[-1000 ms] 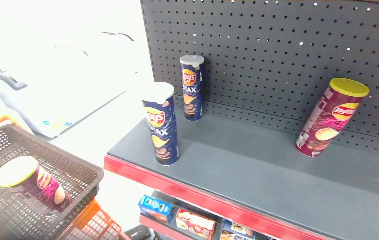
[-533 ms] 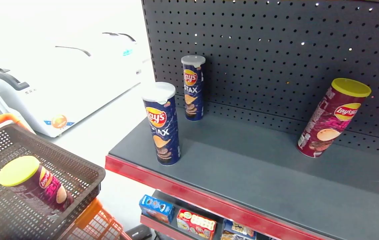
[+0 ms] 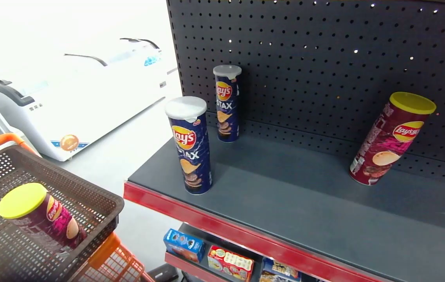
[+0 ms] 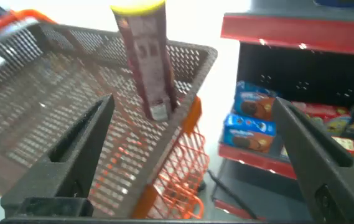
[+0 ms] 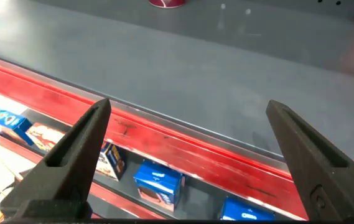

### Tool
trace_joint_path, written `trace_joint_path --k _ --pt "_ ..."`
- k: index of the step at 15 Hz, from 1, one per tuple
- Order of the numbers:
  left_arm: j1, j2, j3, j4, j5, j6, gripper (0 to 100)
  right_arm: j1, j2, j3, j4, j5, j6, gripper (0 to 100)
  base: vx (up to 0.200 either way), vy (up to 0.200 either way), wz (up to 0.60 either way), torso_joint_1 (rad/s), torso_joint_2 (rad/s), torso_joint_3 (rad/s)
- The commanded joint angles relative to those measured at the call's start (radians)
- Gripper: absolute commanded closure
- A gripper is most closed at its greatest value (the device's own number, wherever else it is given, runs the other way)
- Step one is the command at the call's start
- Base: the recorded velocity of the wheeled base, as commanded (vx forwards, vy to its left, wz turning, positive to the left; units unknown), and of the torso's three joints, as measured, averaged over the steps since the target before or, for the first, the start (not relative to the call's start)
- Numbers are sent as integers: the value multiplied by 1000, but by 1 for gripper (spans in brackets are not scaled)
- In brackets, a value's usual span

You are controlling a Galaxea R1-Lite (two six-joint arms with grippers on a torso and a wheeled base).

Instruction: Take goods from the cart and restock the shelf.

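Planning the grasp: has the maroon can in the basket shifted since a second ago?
No; the maroon can keeps its place against the basket rim.

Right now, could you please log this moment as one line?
left gripper open | right gripper open | maroon can in basket | shelf partly stocked

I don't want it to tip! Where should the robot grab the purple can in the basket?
Grip the purple chip can just under its yellow lid, from above: it stands upright, and the basket wall blocks lower down.
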Motion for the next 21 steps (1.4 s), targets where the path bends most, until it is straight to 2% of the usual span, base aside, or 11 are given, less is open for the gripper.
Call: trace_joint_path --k 1,2,5,8,9,11,14,15,16,20,21 --pt "13 262 -200 54 54 39 0 1 0 0 0 1 0 0 0 0 0 0 0 0" --pt "10 395 -241 51 89 39 0 1 0 0 0 1 0 0 0 0 0 0 0 0" --pt "30 538 -243 56 132 7 0 1 0 0 0 -1 0 0 0 0 0 0 0 0" --pt "148 665 -246 44 126 13 0 1 0 0 0 -1 0 0 0 0 0 0 0 0" --pt "171 719 -250 24 126 13 0 1 0 0 0 1 0 0 0 0 0 0 0 0" --pt "191 800 -252 -30 124 11 0 1 0 0 0 -1 0 0 0 0 0 0 0 0" --pt "185 872 -218 -120 118 7 0 1 0 0 0 1 0 0 0 0 0 0 0 0" --pt "179 912 -183 -203 66 7 0 1 0 0 0 1 0 0 0 0 0 0 0 0" --pt "182 949 -158 -271 44 7 0 1 0 0 0 -1 0 0 0 0 0 0 0 0" --pt "197 1159 -14 -699 38 -7 0 1 0 0 0 1 0 0 0 0 0 0 0 0" --pt "206 1188 14 -772 38 -7 0 1 0 0 0 -1 0 0 0 0 0 0 0 0"
